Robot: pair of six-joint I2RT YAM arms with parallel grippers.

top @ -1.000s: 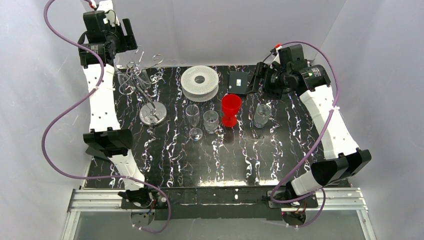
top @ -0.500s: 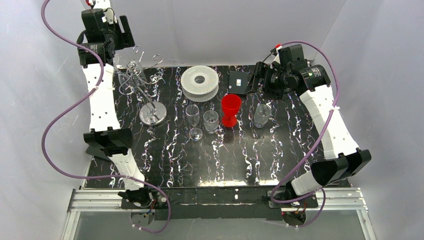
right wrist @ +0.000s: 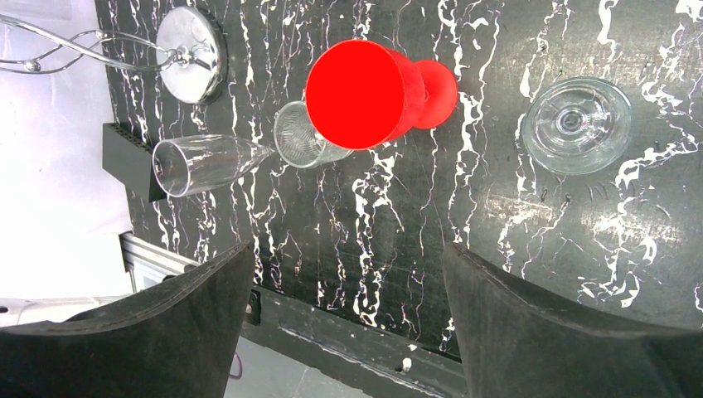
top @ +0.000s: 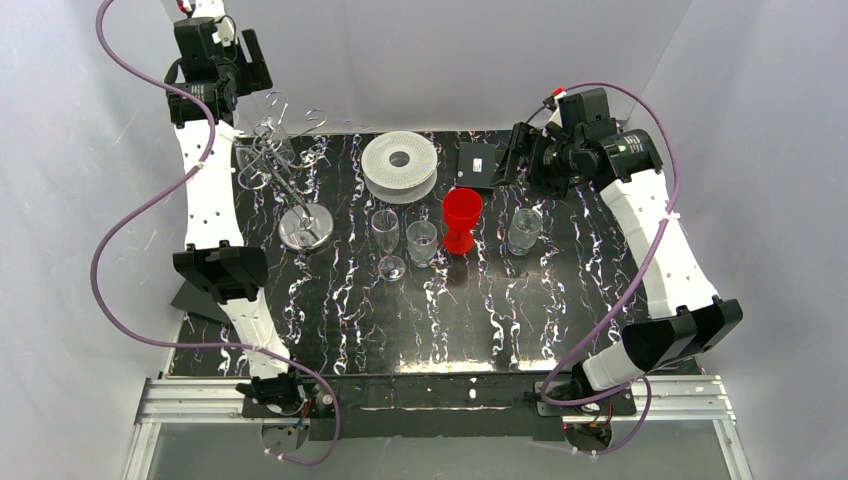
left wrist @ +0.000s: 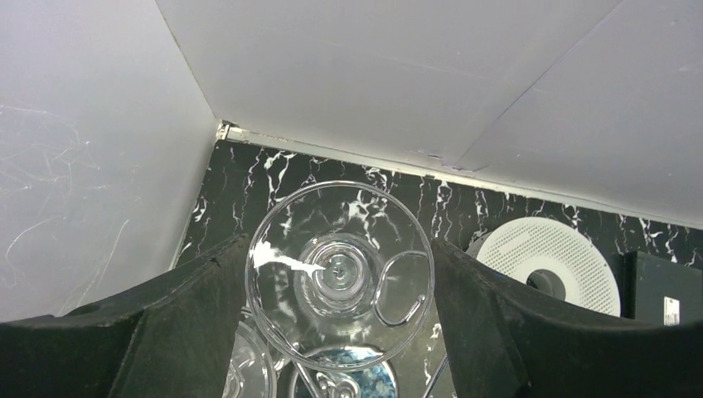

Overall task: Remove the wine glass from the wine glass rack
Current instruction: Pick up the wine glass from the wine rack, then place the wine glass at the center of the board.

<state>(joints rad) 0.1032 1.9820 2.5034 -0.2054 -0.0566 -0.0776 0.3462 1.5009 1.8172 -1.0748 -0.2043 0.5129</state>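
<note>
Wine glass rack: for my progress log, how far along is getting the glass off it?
Done: the left gripper appears closed on the wine glass by its round foot. In hand: clearing the wine glass rack; a wire hook shows just beneath the foot, so I can't call it free. Left: carry it away, set it down. The right gripper is open, empty.

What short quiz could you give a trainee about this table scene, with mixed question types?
1. True or false: the red goblet lies on its side.
2. What sits inside the left gripper? A) a wine glass B) the red goblet C) nothing
3. Fill in: the right gripper is ___.
Key: 1 false, it stands upright; 2 A; 3 open.
</note>
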